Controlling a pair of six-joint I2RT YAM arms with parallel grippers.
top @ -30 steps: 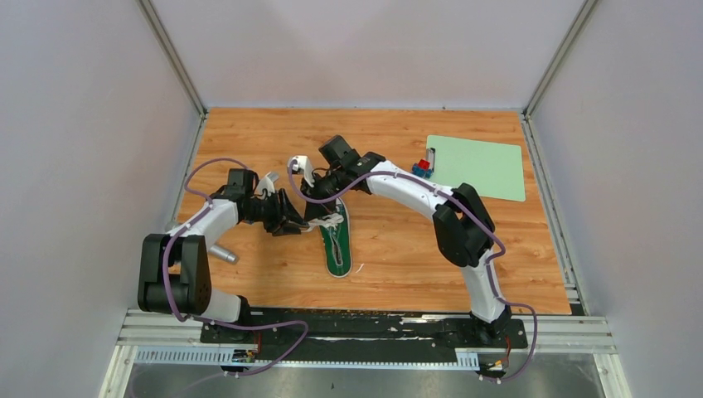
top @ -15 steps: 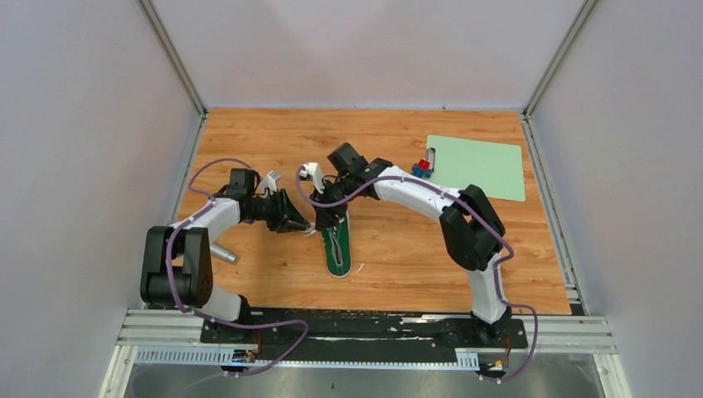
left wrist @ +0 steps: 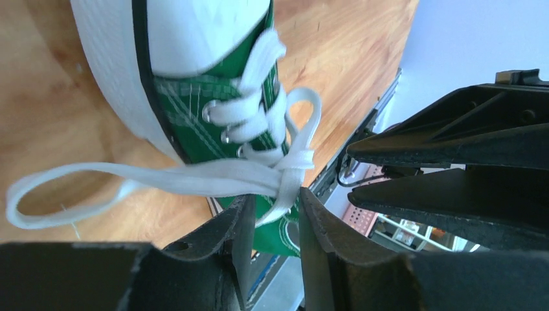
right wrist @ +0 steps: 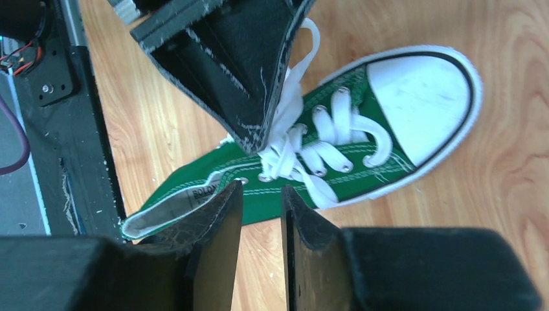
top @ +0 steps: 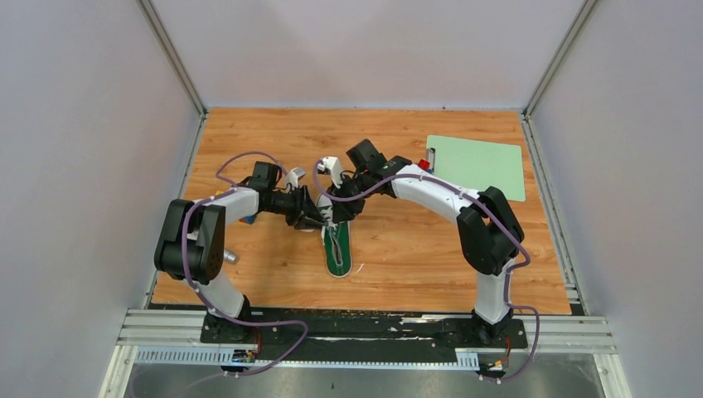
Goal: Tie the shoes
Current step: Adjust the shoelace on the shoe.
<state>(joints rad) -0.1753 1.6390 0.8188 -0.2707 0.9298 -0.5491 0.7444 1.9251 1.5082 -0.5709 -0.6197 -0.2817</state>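
Your left arm has swung in from the left since a second ago. Its left gripper (left wrist: 275, 202) is now sitting right at the lacing. The right gripper (right wrist: 261, 192) has drifted right. The shoe (top: 337, 250) is lying where it was.

From above, both wrists are crowding over the front of the shoe and partly hiding its toe cap (right wrist: 421, 91). The right arm is also covering part of a small red and blue item (top: 424, 164) at the edge of the green mat (top: 481, 170). A silver cylinder (top: 228, 257) is lying by the left arm.

Everything is sitting on a wood-grain table (top: 398, 265), with pale walls (top: 356, 50) around and a metal rail (top: 373, 333) along the near edge.

The shoe is resting mid-table, its long axis running near to far, heel toward the bases and toe toward the far wall.

Your left fingers (left wrist: 236, 243) are standing apart, a strand of the laces (left wrist: 194, 176) running loose between them. The right fingers are parted narrowly, gripping nothing, hovering over the shoe's side.
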